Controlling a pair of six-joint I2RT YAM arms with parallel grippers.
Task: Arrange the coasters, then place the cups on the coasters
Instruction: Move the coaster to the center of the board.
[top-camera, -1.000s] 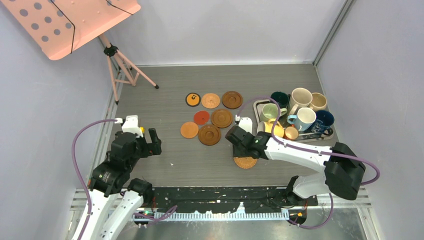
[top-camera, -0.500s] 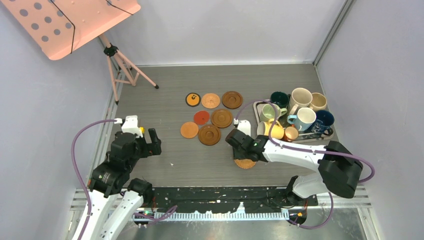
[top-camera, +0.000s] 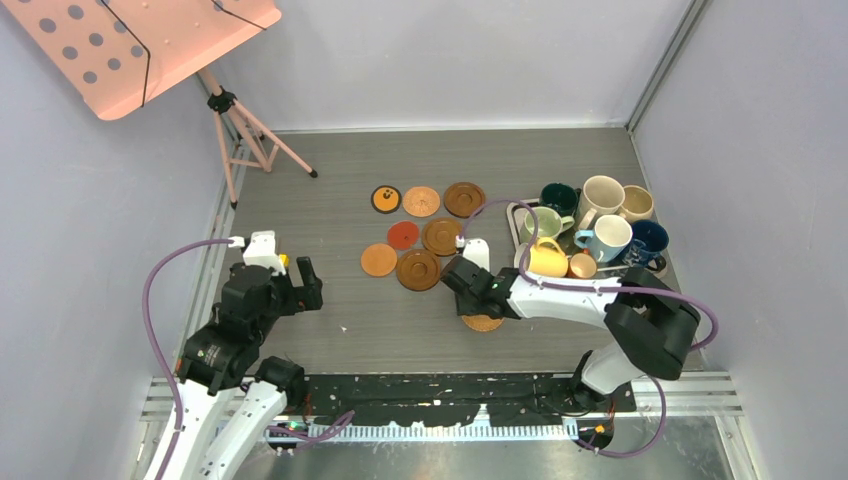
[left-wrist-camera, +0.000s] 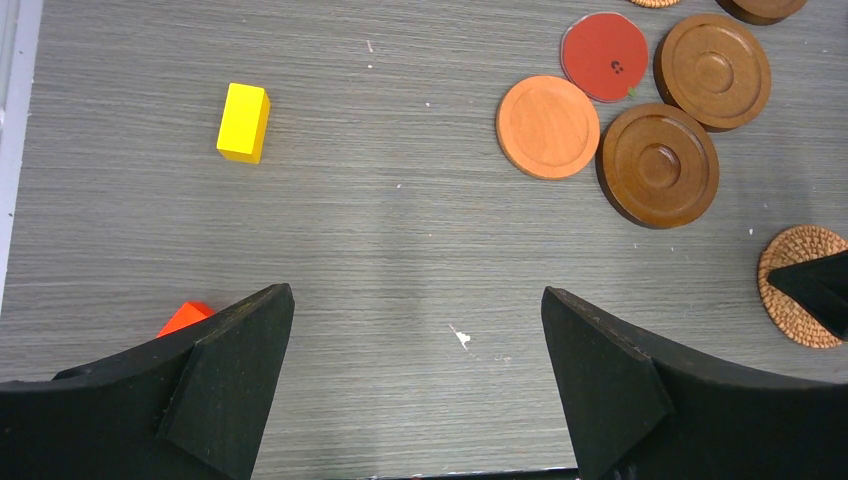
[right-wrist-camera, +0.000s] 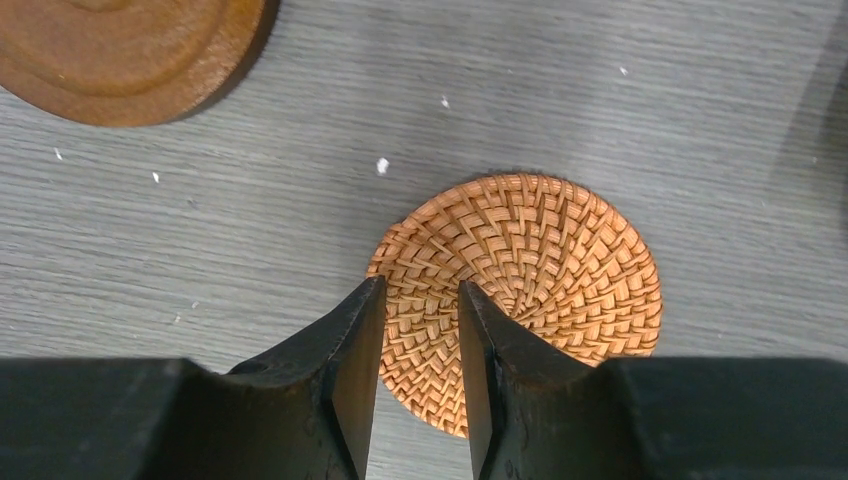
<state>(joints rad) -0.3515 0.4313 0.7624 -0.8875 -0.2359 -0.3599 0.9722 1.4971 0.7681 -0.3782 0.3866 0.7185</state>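
We're arranging coasters (top-camera: 443, 237): right tool (right-wrist-camera: 420, 290), narrow, rests on the wicker coaster (right-wrist-camera: 540, 270) by the desk's (top-camera: 340, 200) near edge; next it likely needs sliding beside the others; left tool (left-wrist-camera: 415, 295) hangs wide, empty.

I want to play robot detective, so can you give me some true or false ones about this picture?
1. The left gripper has its fingers wide apart with nothing between them. True.
2. The wicker coaster lies on the tray. False: it lies flat on the table, under the right gripper, whose fingers stand a little apart.
3. A yellow block lies on the table. True.
4. Every cup sits on a coaster. False: the cups crowd together on and around the tray, and none is on a coaster.
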